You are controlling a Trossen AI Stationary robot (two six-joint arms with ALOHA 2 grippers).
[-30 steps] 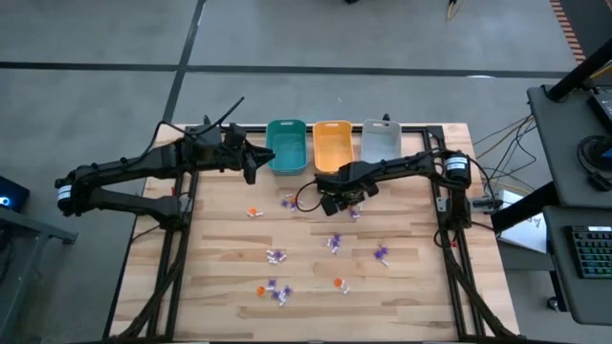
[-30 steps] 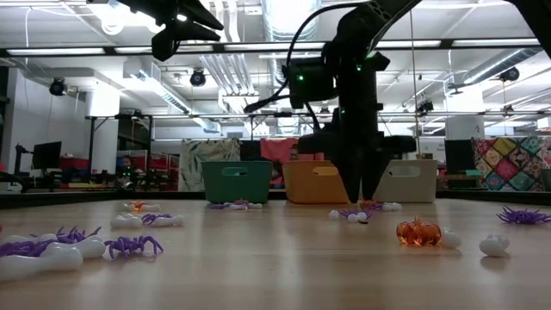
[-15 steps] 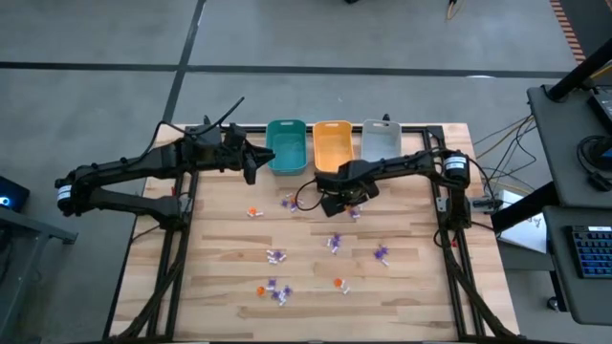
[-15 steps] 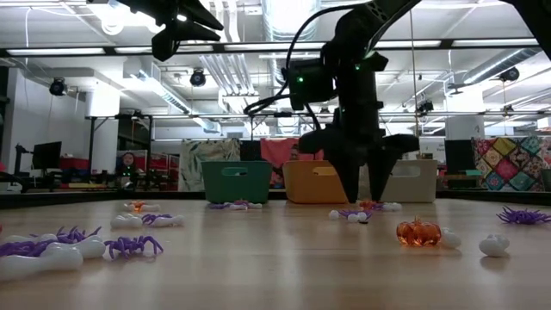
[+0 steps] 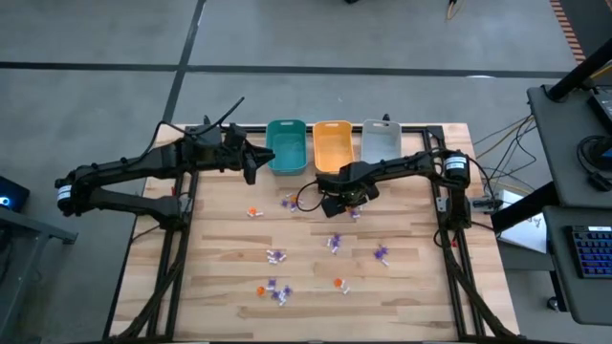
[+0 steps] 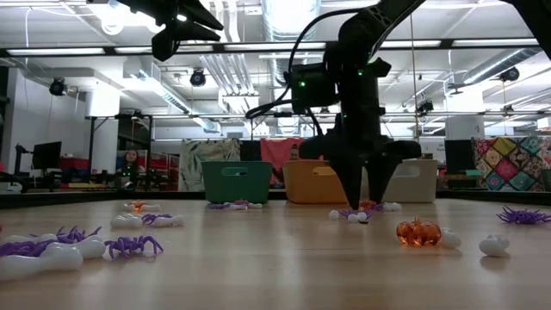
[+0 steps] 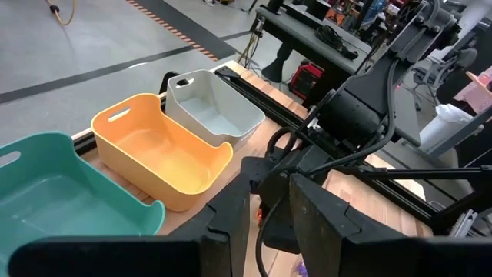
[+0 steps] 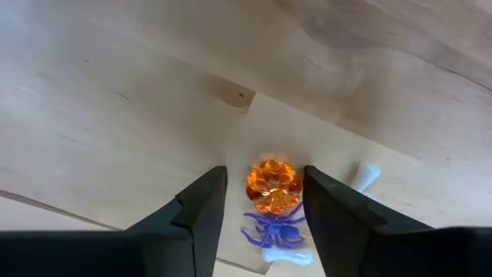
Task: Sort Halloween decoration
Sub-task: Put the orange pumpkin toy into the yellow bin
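The table (image 5: 229, 287) is pale matt wood; the orange pumpkin trinket (image 8: 273, 185) looks glossy, faceted, translucent plastic.

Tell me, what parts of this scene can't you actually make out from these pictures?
- High view: the trinkets are too small to tell shapes; the right gripper hides those under it.
- Low view: the bins' insides are hidden by their walls; the left arm is cut off by the top edge.
- Left wrist view: the table below is hidden by the left gripper.
- Right wrist view: the right finger hides part of a bone.

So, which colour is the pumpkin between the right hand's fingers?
Orange; the pumpkin shows best in the right wrist view.
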